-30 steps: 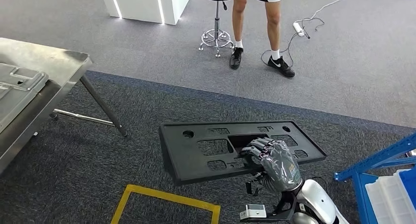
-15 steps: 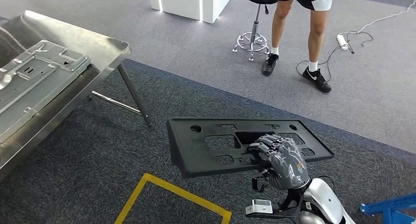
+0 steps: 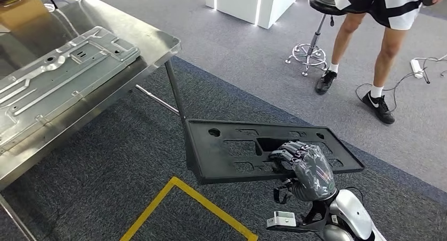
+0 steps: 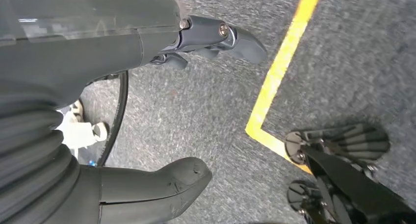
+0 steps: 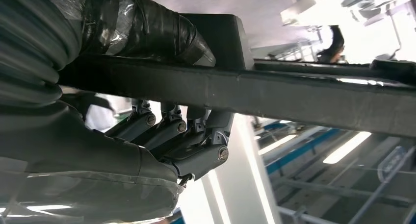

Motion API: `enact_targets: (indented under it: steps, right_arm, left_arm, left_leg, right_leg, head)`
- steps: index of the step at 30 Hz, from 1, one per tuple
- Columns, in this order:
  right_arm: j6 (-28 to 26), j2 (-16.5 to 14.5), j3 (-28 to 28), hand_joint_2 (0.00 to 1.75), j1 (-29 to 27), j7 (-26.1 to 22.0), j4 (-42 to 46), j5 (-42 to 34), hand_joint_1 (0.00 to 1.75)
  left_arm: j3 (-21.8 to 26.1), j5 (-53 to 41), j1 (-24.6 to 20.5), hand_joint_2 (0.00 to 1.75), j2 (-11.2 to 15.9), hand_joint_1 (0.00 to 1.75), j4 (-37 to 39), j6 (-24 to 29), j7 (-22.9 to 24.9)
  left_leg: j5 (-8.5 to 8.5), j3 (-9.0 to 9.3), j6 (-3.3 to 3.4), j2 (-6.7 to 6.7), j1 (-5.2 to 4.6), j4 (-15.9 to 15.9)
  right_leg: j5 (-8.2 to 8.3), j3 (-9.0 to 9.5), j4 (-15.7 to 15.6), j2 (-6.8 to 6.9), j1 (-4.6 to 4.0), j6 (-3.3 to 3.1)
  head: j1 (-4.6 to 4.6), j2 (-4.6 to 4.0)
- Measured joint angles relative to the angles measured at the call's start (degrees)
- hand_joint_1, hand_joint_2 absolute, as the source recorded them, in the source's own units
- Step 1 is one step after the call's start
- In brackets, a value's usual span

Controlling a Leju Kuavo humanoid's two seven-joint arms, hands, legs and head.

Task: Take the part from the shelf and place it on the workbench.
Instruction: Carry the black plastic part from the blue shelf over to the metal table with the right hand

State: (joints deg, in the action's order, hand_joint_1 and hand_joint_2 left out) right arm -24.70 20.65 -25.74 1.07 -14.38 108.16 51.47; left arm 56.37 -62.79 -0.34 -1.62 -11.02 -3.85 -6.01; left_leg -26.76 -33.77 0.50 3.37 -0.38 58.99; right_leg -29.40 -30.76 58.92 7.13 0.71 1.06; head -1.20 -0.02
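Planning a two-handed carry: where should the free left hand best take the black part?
Probably the black part's far short end, near the round hole, coming from the robot's left. The right hand grips through the central cutout, leaving that end overhanging unsupported.

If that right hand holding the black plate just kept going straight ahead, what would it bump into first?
Probably nothing soon: beyond the right hand and its black plastic panel lies open carpet; the person stands farther off to the right. Depth is unclear.

The part (image 3: 232, 151), a flat black plastic panel with rectangular cut-outs and round holes, is held level above the carpet, well apart from the workbench (image 3: 153, 38), a steel table with a large sheet-metal panel on it.
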Motion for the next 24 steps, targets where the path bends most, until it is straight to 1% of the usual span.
enact_targets:
  steps: [1, 2, 3, 4, 5, 6, 7, 8, 9, 10, 11, 12, 13, 14, 15, 16, 17, 18, 19, 20, 21, 22, 23, 24]
  right_arm:
    - [0.02, 0.00, 0.03, 1.75, 0.00, 0.00, 0.07, 0.01, 1.75]
    - [0.08, 0.00, 0.06, 1.75, 0.03, 0.00, 0.12, 0.05, 1.75]
    - [0.15, 0.01, 0.09, 1.75, 0.06, 0.01, 0.19, 0.10, 1.75]
    - [0.28, 0.06, 0.13, 1.75, 0.09, 0.10, 0.26, 0.16, 1.75]
    - [0.41, 0.15, 0.16, 1.75, 0.07, 0.22, 0.28, 0.23, 1.75]
    - [0.51, 0.26, 0.17, 1.75, 0.01, 0.33, 0.31, 0.27, 1.75]
    - [0.59, 0.37, 0.19, 1.75, -0.05, 0.44, 0.30, 0.31, 1.75]
    - [0.64, 0.43, 0.20, 1.75, -0.10, 0.48, 0.29, 0.29, 1.75]
    - [0.69, 0.46, 0.24, 1.75, -0.10, 0.51, 0.30, 0.24, 1.75]
    - [0.77, 0.49, 0.32, 1.75, -0.08, 0.56, 0.33, 0.17, 1.75]
    - [0.87, 0.52, 0.43, 1.75, -0.05, 0.62, 0.38, 0.09, 1.75]
    - [0.96, 0.57, 0.53, 1.75, -0.03, 0.68, 0.45, 0.03, 1.75]
    - [1.04, 0.66, 0.63, 1.75, -0.01, 0.73, 0.56, -0.01, 1.75]
    - [1.08, 0.73, 0.69, 1.75, 0.01, 0.76, 0.65, -0.05, 1.75]
    - [1.11, 0.79, 0.75, 1.75, 0.03, 0.80, 0.73, -0.08, 1.75]
    - [1.13, 0.84, 0.84, 1.75, 0.08, 0.84, 0.83, -0.10, 1.75]
    - [1.14, 0.85, 0.93, 1.75, 0.18, 0.85, 0.92, -0.12, 1.75]
    - [1.14, 0.85, 1.05, 1.75, 0.26, 0.87, 1.03, -0.13, 1.75]
    - [1.14, 0.85, 1.19, 1.75, 0.33, 0.88, 1.15, -0.14, 1.75]
    - [1.14, 0.86, 1.32, 1.75, 0.36, 0.89, 1.23, -0.14, 1.75]
    - [1.14, 0.86, 1.41, 1.75, 0.33, 0.90, 1.28, -0.15, 1.75]
    - [1.14, 0.87, 1.47, 1.75, 0.31, 0.90, 1.30, -0.15, 1.75]
    - [1.14, 0.87, 1.50, 1.75, 0.29, 0.89, 1.30, -0.15, 1.75]
    - [1.14, 0.87, 1.50, 1.75, 0.28, 0.89, 1.30, -0.15, 1.75]
  left_arm:
    - [0.01, -0.01, 0.10, 1.75, 0.01, 0.00, 0.00, 0.00, -0.01]
    - [0.01, -0.07, 0.20, 1.75, 0.01, 0.00, 0.00, 0.00, -0.01]
    - [0.02, -0.13, 0.22, 1.75, 0.01, 0.00, 0.00, 0.00, -0.01]
    - [0.02, -0.21, 0.15, 1.75, 0.01, 0.00, 0.00, 0.00, -0.01]
    - [0.02, -0.31, 0.05, 1.75, 0.00, 0.00, 0.00, 0.00, -0.01]
    - [0.02, -0.38, -0.06, 1.75, -0.01, 0.00, 0.00, 0.00, -0.01]
    - [0.02, -0.47, -0.11, 1.75, -0.01, 0.00, 0.00, 0.00, -0.01]
    - [0.02, -0.60, -0.10, 1.75, -0.02, 0.00, 0.00, 0.00, -0.01]
    - [0.02, -0.70, -0.08, 1.75, -0.02, 0.00, 0.00, 0.00, -0.01]
    - [0.02, -0.80, -0.06, 1.75, -0.02, 0.00, 0.00, 0.00, -0.01]
    - [0.02, -0.86, -0.04, 1.75, -0.02, 0.00, 0.00, 0.00, -0.01]
    - [0.02, -0.88, -0.07, 1.75, -0.02, 0.00, 0.00, 0.00, -0.01]
    - [0.02, -0.89, -0.11, 1.75, -0.02, 0.00, 0.00, 0.01, 0.00]
    - [0.02, -0.90, -0.11, 1.75, -0.01, 0.00, 0.00, 0.01, -0.01]
    - [0.02, -0.91, -0.09, 1.75, 0.00, 0.00, 0.00, 0.01, 0.00]
    - [0.03, -0.91, -0.01, 1.75, 0.01, 0.00, 0.00, 0.02, 0.00]
    - [0.03, -0.93, 0.12, 1.75, -0.01, 0.00, 0.00, 0.01, -0.01]
    - [0.03, -0.95, 0.20, 1.75, -0.04, 0.00, 0.00, 0.01, 0.00]
    - [0.03, -0.97, 0.21, 1.75, -0.06, 0.00, 0.00, 0.01, 0.00]
    - [0.03, -0.98, 0.16, 1.75, -0.07, 0.00, 0.00, 0.02, 0.00]
    - [0.03, -0.98, 0.04, 1.75, -0.07, 0.00, 0.00, 0.04, 0.00]
    - [0.04, -0.98, -0.05, 1.75, -0.07, 0.00, 0.00, 0.05, -0.01]
    - [0.04, -0.98, -0.09, 1.75, -0.07, 0.00, 0.00, 0.07, -0.01]
    - [0.04, -0.98, -0.05, 1.75, -0.07, 0.00, 0.00, 0.07, -0.01]
  left_leg:
    - [0.14, 0.10, 0.31, -0.69, 0.14, -0.28]
    - [0.32, 0.31, 0.67, -1.38, 0.27, -0.66]
    - [0.53, 0.52, 1.06, -2.04, 0.42, -1.03]
    - [0.72, 0.77, 1.41, -2.68, 0.61, -1.35]
    - [0.77, 0.80, 1.63, -3.30, 0.57, -1.42]
    - [0.79, 0.77, 1.78, -3.98, 0.55, -1.40]
    - [0.78, 0.76, 1.86, -4.73, 0.51, -1.35]
    - [0.75, 0.78, 1.87, -5.54, 0.48, -1.25]
    - [0.70, 0.83, 1.85, -6.34, 0.48, -1.12]
    - [0.59, 0.89, 1.76, -7.19, 0.51, -0.92]
    - [0.43, 0.88, 1.61, -8.01, 0.57, -0.68]
    - [0.28, 0.75, 1.41, -8.72, 0.51, -0.38]
    - [0.21, 0.48, 1.12, -9.49, 0.50, -0.11]
    - [0.24, 0.15, 0.82, -10.14, 0.49, 0.03]
    - [0.35, -0.15, 0.49, -10.83, 0.50, 0.06]
    - [0.46, -0.41, 0.13, -11.56, 0.61, 0.01]
    - [0.33, -0.57, -0.19, -11.20, 0.63, 0.22]
    - [-0.28, -1.01, -0.49, -9.91, 0.59, 1.14]
    - [-1.46, -1.92, -0.78, -8.06, 0.55, 3.11]
    - [-3.14, -3.33, -0.99, -5.91, 0.56, 6.19]
    - [-4.99, -5.21, -1.19, -4.57, 0.64, 10.00]
    - [-6.40, -7.00, -1.33, -4.01, 0.79, 13.58]
    - [-6.87, -8.12, -1.43, -3.78, 0.90, 15.78]
    - [-6.23, -8.13, -1.47, -3.64, 0.99, 15.86]
  right_leg:
    - [-0.16, 0.21, -0.09, 0.40, 0.06, 0.31]
    - [-0.56, 0.34, 0.18, -0.20, 0.17, 0.62]
    - [-1.48, 0.01, 1.34, -1.55, 0.33, 0.86]
    - [-2.98, -1.00, 3.74, -3.37, 0.48, 1.03]
    - [-4.77, -2.65, 7.18, -5.26, 0.57, 1.11]
    - [-6.48, -4.72, 11.09, -6.33, 0.60, 1.16]
    - [-7.47, -6.53, 14.28, -6.78, 0.59, 1.22]
    - [-7.30, -7.59, 15.76, -6.95, 0.60, 1.25]
    - [-6.08, -7.70, 15.30, -7.05, 0.61, 1.23]
    - [-3.78, -6.67, 12.49, -7.36, 0.66, 1.17]
    - [-1.48, -5.14, 8.64, -8.40, 0.80, 1.06]
    - [0.10, -3.73, 5.19, -9.71, 0.91, 0.96]
    - [1.08, -2.68, 2.50, -10.85, 1.02, 0.87]
    - [1.13, -2.31, 1.37, -11.59, 1.04, 0.77]
    - [1.02, -2.27, 1.14, -11.42, 0.93, 0.65]
    - [1.08, -2.20, 0.90, -10.78, 1.00, 0.42]
    - [1.17, -2.04, 0.65, -10.05, 1.04, 0.10]
    - [1.25, -1.83, 0.37, -9.29, 1.10, -0.30]
    - [1.30, -1.62, 0.10, -8.49, 1.17, -0.68]
    - [1.27, -1.48, 0.00, -7.65, 1.05, -0.96]
    - [1.20, -1.43, -0.01, -6.83, 0.94, -1.16]
    - [1.11, -1.41, 0.01, -5.97, 0.85, -1.24]
    - [1.00, -1.35, 0.03, -5.12, 0.79, -1.26]
    - [0.88, -1.23, 0.04, -4.32, 0.76, -1.21]
  head:
    - [-0.01, 0.00]
    - [0.01, 0.00]
    - [0.01, 0.00]
    - [0.03, 0.00]
    - [0.04, 0.00]
    - [0.03, 0.00]
    - [0.03, 0.00]
    - [0.03, 0.00]
    - [0.03, 0.00]
    - [0.03, 0.00]
    - [0.03, 0.00]
    - [0.03, 0.00]
    - [0.02, 0.00]
    - [0.02, 0.00]
    - [0.02, 0.00]
    - [0.02, 0.00]
    - [0.02, 0.00]
    - [-0.01, 0.00]
    - [-0.02, 0.00]
    - [-0.05, 0.00]
    - [-0.07, 0.00]
    - [-0.06, 0.00]
    - [-0.07, 0.00]
    - [-0.07, 0.00]
